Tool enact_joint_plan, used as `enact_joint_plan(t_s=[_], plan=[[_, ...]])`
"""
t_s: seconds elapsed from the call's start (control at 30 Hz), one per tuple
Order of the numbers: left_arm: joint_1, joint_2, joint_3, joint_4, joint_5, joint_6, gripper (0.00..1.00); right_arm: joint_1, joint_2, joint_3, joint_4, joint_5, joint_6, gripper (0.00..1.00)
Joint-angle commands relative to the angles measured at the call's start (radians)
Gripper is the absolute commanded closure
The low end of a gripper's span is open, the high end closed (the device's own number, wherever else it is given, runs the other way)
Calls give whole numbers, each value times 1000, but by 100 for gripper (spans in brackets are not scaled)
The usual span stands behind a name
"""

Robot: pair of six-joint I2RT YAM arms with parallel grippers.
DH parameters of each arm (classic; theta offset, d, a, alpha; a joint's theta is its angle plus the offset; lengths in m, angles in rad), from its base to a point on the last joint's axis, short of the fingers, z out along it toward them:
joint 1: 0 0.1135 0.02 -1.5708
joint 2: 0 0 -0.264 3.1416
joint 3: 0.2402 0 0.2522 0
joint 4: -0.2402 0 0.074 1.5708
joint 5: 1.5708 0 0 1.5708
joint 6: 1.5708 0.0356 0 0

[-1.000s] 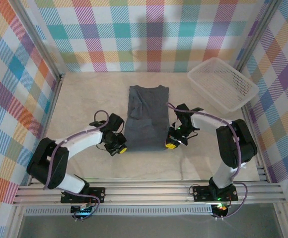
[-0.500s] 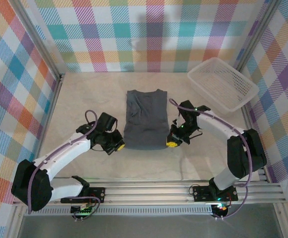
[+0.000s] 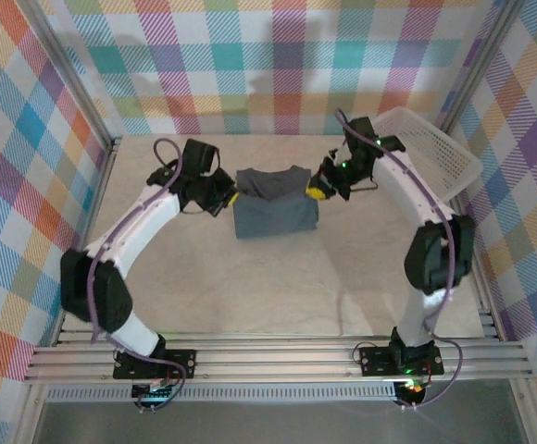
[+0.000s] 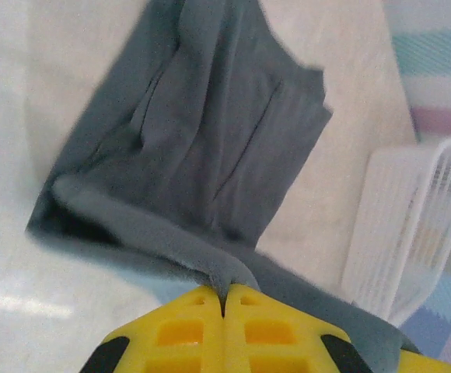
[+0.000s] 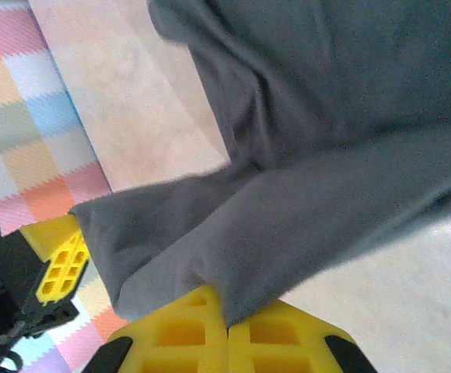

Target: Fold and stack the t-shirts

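Mid-fold, I reckon: left gripper and right gripper are each clamping a hem corner of the t-shirt lying far-centre on the table, and laying that hem down at the collar is coming next.

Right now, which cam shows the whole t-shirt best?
Top external: full t-shirt outline, held between left gripper and right gripper. Left wrist gives the flat lower layer and pinched edge; right wrist, bunched cloth close up.
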Motion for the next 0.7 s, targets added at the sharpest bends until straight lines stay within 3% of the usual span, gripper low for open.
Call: enact_joint_plan(t_s=[0.0, 0.1, 0.13, 0.17, 0.2, 0.23, 0.33, 0.47, 0.67], plan=[[44, 185, 170, 37, 16, 36, 100, -36, 192, 210, -28, -1, 39, 100], [65, 405, 401, -7, 21, 84, 100, -60, 411, 478, -48, -4, 51, 100], [70, 478, 480, -22, 27, 95, 100, -67, 491, 564, -45, -35, 69, 89], [74, 533, 538, -35, 30, 98, 90, -75, 559, 630, -32, -74, 91, 72], [80, 584, 597, -48, 30, 99, 71, -85, 635, 720, -47, -95, 109, 58], [83, 606, 635, -50, 17, 102, 62, -91, 692, 811, -75, -94, 105, 50], [79, 570, 642, -20, -8, 103, 56, -97, 716, 904, -102, -44, 43, 40], [42, 405, 462, -6, -40, 79, 56, -97, 496, 617, 41, -6, -13, 39], [-123, 127, -51, 214, -26, -234, 57, -87, 33, -41, 389, 19, 2, 43]])
